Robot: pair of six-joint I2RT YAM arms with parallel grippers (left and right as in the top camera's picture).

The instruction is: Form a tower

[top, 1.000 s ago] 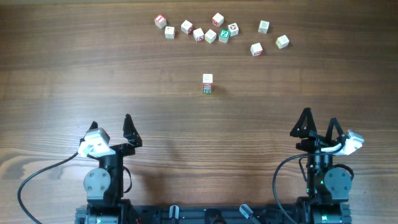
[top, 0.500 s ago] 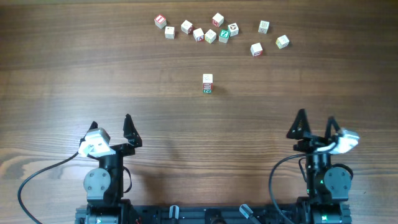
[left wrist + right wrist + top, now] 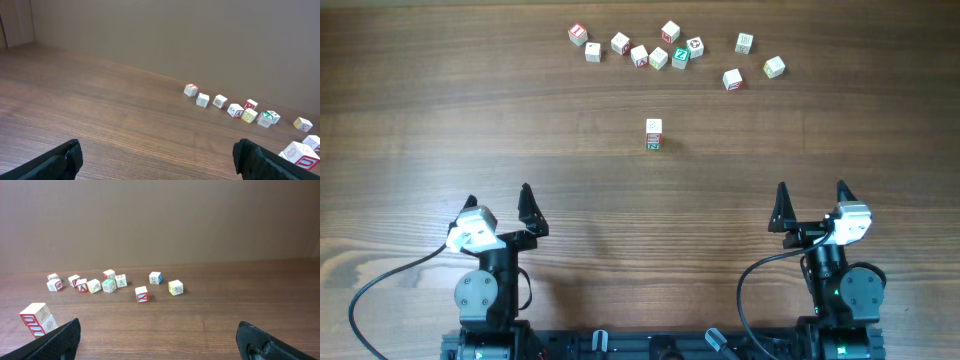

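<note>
The brown wooden table (image 3: pixel 420 120) carries everything. Near its front edge, on the left side, is the left hand (image 3: pixel 498 194). Its two black fingers (image 3: pixel 62 161) stand wide apart with nothing between them. It holds nothing and touches no cube.

Along the back edge lies a bunch of loose little pale wooden letter cubes (image 3: pixel 639 55). They start a bit left of the middle and run off to the right. Some have red print, some green, and one at the right end looks yellow. Most sit close together, and three on the right lie more apart.

In the middle of the table stands the tower (image 3: pixel 654 134), a thin stack of tiny pale wooden letter cubes. It stands alone, well apart from the loose cubes behind it and from both hands. From above, green print shows at its bottom and red above that. The right wrist view shows a red-printed cube on top of another. It may be two or three cubes high, but I cannot tell for sure.

Near the front edge, on the right side, is the right hand (image 3: pixel 810 188). It is wide open too, and it is empty.
</note>
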